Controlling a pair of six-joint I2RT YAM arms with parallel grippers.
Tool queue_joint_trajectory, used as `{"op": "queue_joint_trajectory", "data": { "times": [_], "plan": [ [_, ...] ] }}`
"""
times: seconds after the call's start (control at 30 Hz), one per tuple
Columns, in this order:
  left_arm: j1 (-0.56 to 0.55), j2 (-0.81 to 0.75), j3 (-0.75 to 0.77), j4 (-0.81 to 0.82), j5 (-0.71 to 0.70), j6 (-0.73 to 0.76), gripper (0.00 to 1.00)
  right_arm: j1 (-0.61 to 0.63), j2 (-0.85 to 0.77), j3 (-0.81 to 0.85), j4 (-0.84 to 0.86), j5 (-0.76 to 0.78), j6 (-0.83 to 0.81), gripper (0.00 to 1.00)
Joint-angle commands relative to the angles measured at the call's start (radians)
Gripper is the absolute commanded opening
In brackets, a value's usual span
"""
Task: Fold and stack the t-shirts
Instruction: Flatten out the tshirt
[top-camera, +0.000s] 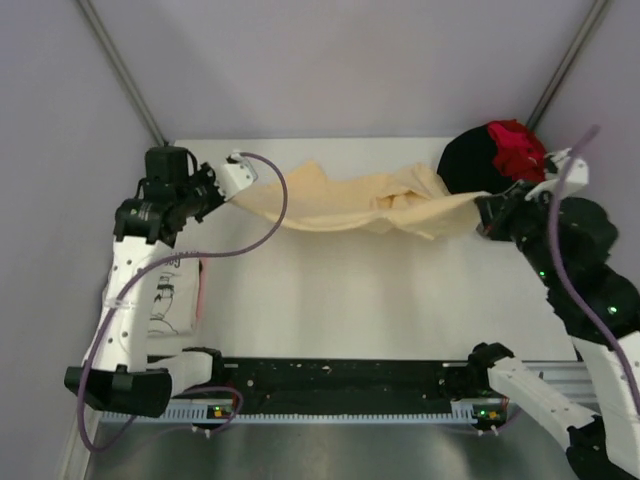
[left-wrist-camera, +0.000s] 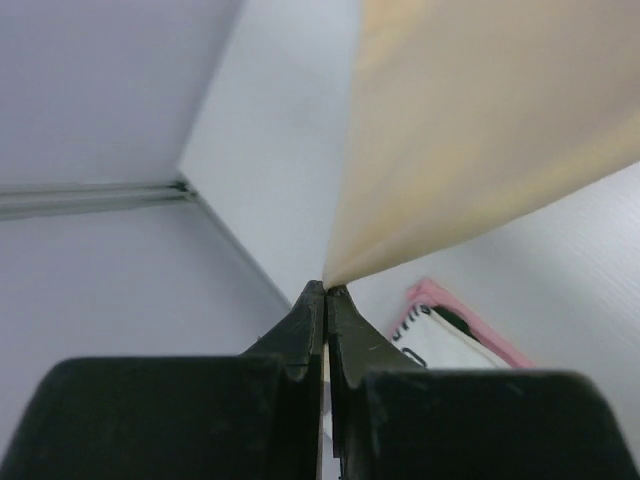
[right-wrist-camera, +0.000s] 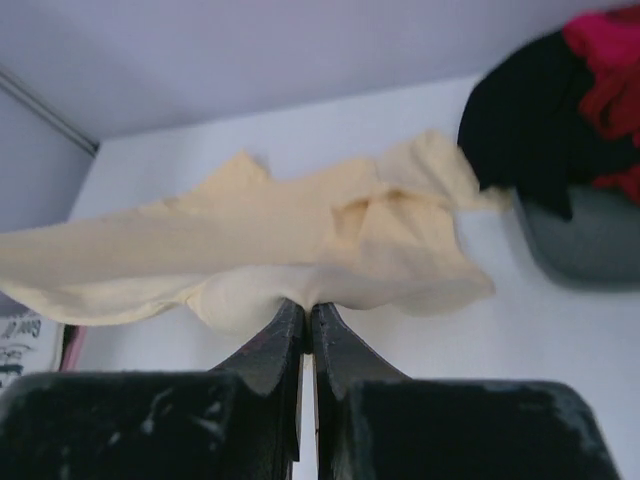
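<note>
A pale yellow t-shirt (top-camera: 350, 200) hangs stretched across the back of the table between both arms. My left gripper (top-camera: 226, 198) is shut on its left end; in the left wrist view the cloth (left-wrist-camera: 470, 140) fans out from the closed left gripper (left-wrist-camera: 327, 288). My right gripper (top-camera: 484, 203) is shut on the shirt's right edge, and the right wrist view shows the right gripper (right-wrist-camera: 307, 305) pinching a fold of the yellow t-shirt (right-wrist-camera: 270, 240). A black t-shirt (top-camera: 468, 160) and a red t-shirt (top-camera: 515, 148) lie heaped at the back right. A folded white printed t-shirt (top-camera: 168, 298) lies at the left.
The black and red shirts sit in a grey bin (right-wrist-camera: 585, 240) at the back right corner. A pink edge (left-wrist-camera: 455, 315) shows beside the folded white shirt. Enclosure walls with a metal rail (left-wrist-camera: 90, 195) close in the back and sides. The arms' base rail (top-camera: 340, 385) runs along the near edge.
</note>
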Motion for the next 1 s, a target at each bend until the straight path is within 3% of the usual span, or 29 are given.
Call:
{"op": "queue_joint_trajectory", "data": {
  "times": [0.0, 0.17, 0.33, 0.47, 0.67, 0.97],
  "plan": [
    [-0.002, -0.105, 0.259, -0.153, 0.005, -0.086, 0.0, -0.008, -0.012, 0.32, -0.106, 0.072, -0.194, 0.0],
    [-0.002, -0.16, 0.536, -0.289, 0.026, -0.106, 0.0, -0.008, 0.018, 0.631, -0.112, 0.028, -0.279, 0.0],
    [-0.002, -0.197, 0.826, -0.487, 0.207, -0.057, 0.0, -0.008, 0.109, 0.995, -0.189, -0.008, -0.389, 0.0],
    [0.0, -0.222, 0.926, -0.474, 0.194, -0.104, 0.0, -0.007, 0.133, 1.096, -0.166, -0.052, -0.406, 0.0],
    [0.0, -0.228, 0.887, -0.376, 0.093, -0.17, 0.0, -0.007, 0.201, 1.152, -0.12, -0.078, -0.398, 0.0],
    [0.0, -0.098, 0.651, -0.064, -0.156, -0.213, 0.0, -0.007, 0.434, 0.992, 0.047, 0.026, -0.495, 0.0]
  ]
}}
